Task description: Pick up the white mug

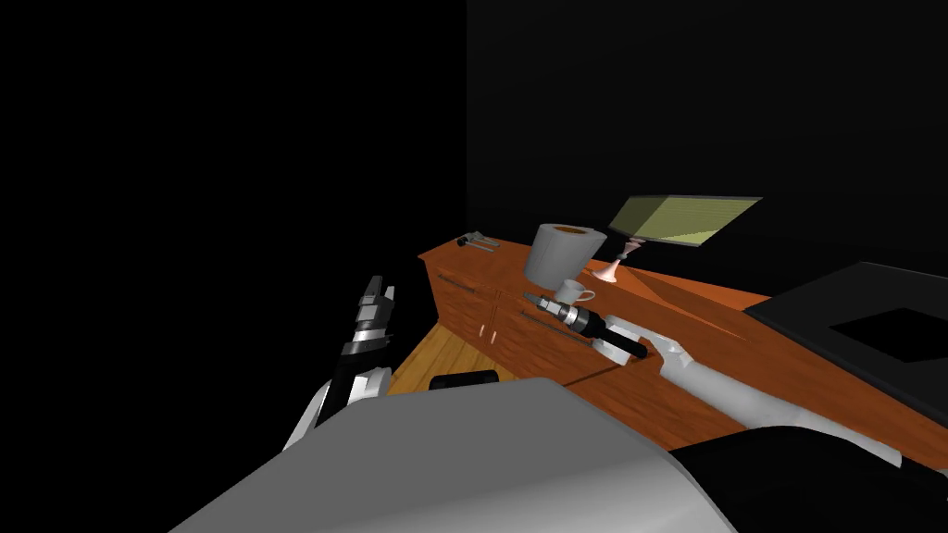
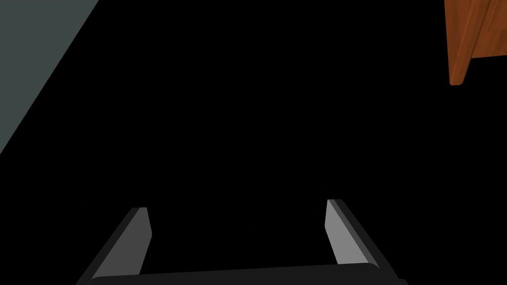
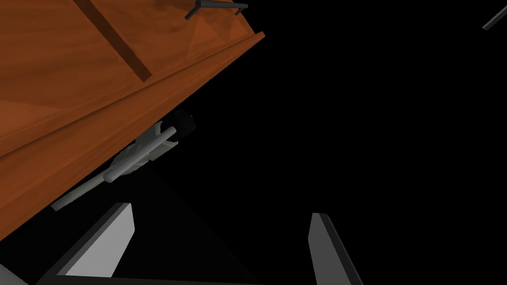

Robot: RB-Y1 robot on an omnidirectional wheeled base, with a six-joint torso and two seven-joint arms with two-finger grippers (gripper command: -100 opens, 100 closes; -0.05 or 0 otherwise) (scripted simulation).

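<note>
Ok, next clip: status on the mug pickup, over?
Left gripper and right gripper: jaws open, empty. Mug upright on cabinet, close by right gripper, not held. Big grey roll close behind the mug.

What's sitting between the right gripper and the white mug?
Nothing visible. In the head view the right gripper, fingers open, is right beside the white mug over the wooden countertop. The grey roll stands beyond the mug, not between them.
</note>
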